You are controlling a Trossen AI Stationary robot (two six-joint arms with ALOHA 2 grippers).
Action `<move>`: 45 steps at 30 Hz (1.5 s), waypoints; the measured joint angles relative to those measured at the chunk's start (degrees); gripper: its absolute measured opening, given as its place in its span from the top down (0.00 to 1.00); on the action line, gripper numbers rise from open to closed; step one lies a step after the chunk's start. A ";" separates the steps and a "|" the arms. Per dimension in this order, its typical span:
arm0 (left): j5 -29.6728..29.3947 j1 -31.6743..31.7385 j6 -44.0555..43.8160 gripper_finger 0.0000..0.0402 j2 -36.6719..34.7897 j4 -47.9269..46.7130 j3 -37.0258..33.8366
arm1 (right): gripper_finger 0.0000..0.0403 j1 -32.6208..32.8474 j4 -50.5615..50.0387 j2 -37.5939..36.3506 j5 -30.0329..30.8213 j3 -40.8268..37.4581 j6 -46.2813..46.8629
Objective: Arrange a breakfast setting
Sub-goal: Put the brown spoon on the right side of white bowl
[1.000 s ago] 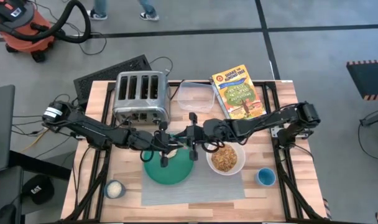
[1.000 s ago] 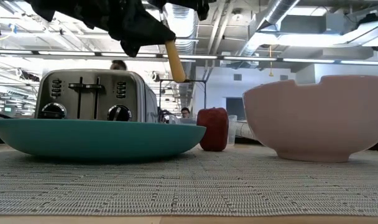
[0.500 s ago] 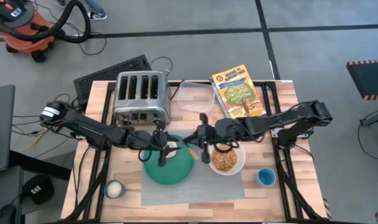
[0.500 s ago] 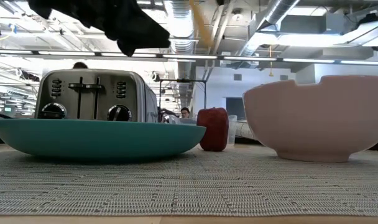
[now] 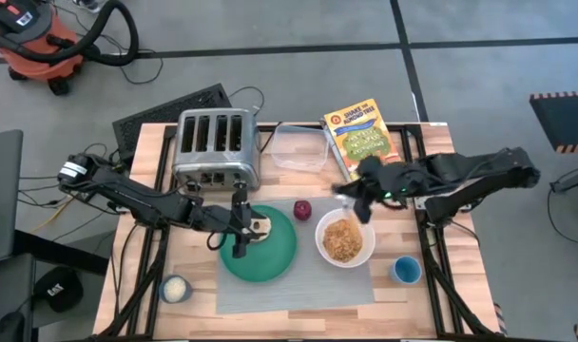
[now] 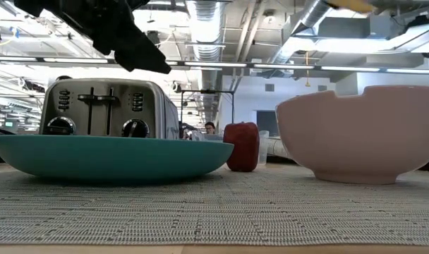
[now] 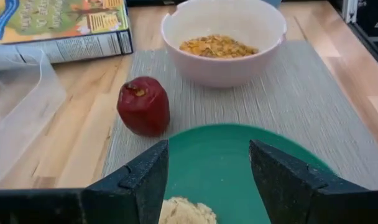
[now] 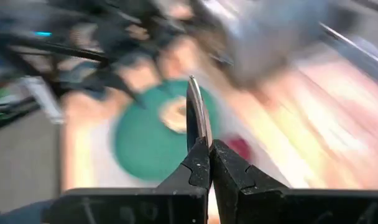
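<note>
The round tan bread (image 5: 260, 226) lies on the teal plate (image 5: 270, 256), which rests on the grey placemat (image 5: 298, 285). My left gripper (image 7: 207, 155) hovers open just above the plate, with the bread (image 7: 179, 211) low between its fingers and apart from them. The dark-red fruit (image 7: 143, 106) stands on the mat's far edge, between the plate and the white bowl (image 5: 344, 240) of cereal. My right gripper (image 5: 357, 198) is high over the bowl's far rim, shut on the wooden-handled spreader knife. My right gripper pinches the wooden-handled spreader knife between its two fingertips (image 8: 201, 158). The knife's thin edge (image 8: 199, 134) stands straight out beyond them. Which end of the knife the fingers have, I cannot tell. The knife (image 6: 352, 5) is lifted well clear of the table.
A chrome toaster (image 5: 216, 147) stands at the far left, with a clear plastic tub (image 5: 298, 147) and a cereal box (image 5: 365, 141) to its right. A blue cup (image 5: 406, 271) is by the mat's right edge. A small blue-grey cup (image 5: 176, 289) is at the near left.
My right gripper has swung fast from above the plate toward the table's right edge and upward, carrying the knife along. My left gripper has drawn back a little toward the left, and the bread stays on the plate.
</note>
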 joint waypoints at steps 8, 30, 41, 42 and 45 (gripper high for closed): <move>0.08 -0.07 0.09 0.48 -0.02 0.47 -0.01 | 0.93 -3.86 -22.88 -7.24 5.17 -4.30 17.69; 0.03 -0.07 1.16 0.48 -0.02 0.52 -0.01 | 0.93 -14.27 -9.26 -13.70 -9.09 -36.38 29.38; -0.03 -0.07 2.25 0.48 -0.02 1.14 -0.01 | 0.93 -14.19 -2.04 -13.68 -13.16 -45.12 33.28; -0.03 -0.07 2.36 0.48 -0.02 1.16 -0.01 | 0.93 -14.19 -0.98 -13.69 -13.61 -45.91 33.57; -0.05 -0.05 2.38 0.48 -0.02 1.42 -0.01 | 0.92 -14.12 2.00 -13.65 -15.34 -47.60 34.07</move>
